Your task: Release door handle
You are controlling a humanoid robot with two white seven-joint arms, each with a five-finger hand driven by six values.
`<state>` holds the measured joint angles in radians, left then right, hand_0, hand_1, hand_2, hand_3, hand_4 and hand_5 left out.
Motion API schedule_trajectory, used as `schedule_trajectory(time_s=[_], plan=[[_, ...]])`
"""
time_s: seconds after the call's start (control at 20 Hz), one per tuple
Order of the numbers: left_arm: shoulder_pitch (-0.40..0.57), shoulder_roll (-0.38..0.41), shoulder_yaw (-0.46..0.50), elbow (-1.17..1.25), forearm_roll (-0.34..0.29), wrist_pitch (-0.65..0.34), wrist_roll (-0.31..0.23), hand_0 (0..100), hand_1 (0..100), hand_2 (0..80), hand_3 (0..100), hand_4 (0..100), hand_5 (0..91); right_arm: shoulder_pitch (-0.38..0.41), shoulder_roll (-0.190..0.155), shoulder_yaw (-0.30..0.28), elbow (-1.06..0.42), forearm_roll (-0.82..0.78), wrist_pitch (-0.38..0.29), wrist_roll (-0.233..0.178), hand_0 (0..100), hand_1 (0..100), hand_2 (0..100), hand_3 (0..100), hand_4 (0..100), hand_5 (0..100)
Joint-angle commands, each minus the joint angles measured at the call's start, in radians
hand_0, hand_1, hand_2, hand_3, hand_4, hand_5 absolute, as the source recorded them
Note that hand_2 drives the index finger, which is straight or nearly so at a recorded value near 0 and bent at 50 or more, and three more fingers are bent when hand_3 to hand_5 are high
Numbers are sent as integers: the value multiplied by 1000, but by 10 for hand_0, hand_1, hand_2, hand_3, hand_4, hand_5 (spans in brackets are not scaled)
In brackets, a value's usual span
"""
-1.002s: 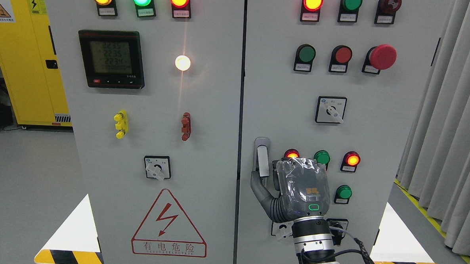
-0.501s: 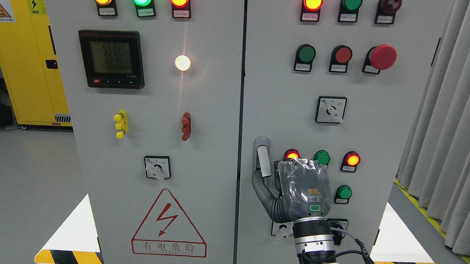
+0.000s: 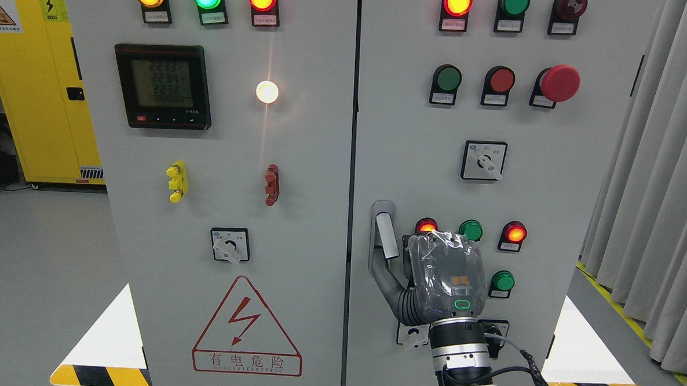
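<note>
At the lower left of the right cabinet door (image 3: 529,184), the right hand (image 3: 445,278) has moved only slightly rightward at the handle (image 3: 384,235) over the last second; only the thumb (image 3: 387,276) is still beside its lower end, which suggests the release is nearly done. The palm hides the other fingers, so I cannot tell whether they are curled or spread. The left arm is out of view.

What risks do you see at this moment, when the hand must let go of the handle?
The right hand is beside the handle, its thumb just below. The thumb may catch the handle as it withdraws and pull the door. The hand may also brush the green button just above it.
</note>
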<state>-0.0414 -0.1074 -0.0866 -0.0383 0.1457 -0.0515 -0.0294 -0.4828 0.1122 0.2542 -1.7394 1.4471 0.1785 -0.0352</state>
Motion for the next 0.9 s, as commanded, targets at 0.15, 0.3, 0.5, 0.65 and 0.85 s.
schedule_trajectory(time_s=[0.15, 0.3, 0.5, 0.65, 0.85], plan=[[0, 0, 1, 0, 0, 1, 0, 120, 556, 0, 0, 0, 0, 1, 0, -3, -6, -1, 1, -2, 590, 348, 967, 1000, 1000, 1000], [0, 0, 1, 0, 0, 1, 0, 120, 556, 0, 0, 0, 0, 1, 0, -3, -8, -1, 2, -2, 592, 349, 967, 1000, 1000, 1000], [2, 0, 1, 0, 0, 1, 0, 120, 556, 0, 0, 0, 0, 1, 0, -3, -8, 1, 2, -3, 595, 350, 964, 1000, 1000, 1000], [0, 0, 1, 0, 0, -1, 0, 120, 556, 0, 0, 0, 0, 1, 0, -3, -8, 1, 7, -3, 597, 351, 960, 1000, 1000, 1000], [0, 0, -1, 0, 0, 1, 0, 120, 556, 0, 0, 0, 0, 1, 0, -3, -8, -1, 10, -3, 601, 358, 957, 1000, 1000, 1000]])
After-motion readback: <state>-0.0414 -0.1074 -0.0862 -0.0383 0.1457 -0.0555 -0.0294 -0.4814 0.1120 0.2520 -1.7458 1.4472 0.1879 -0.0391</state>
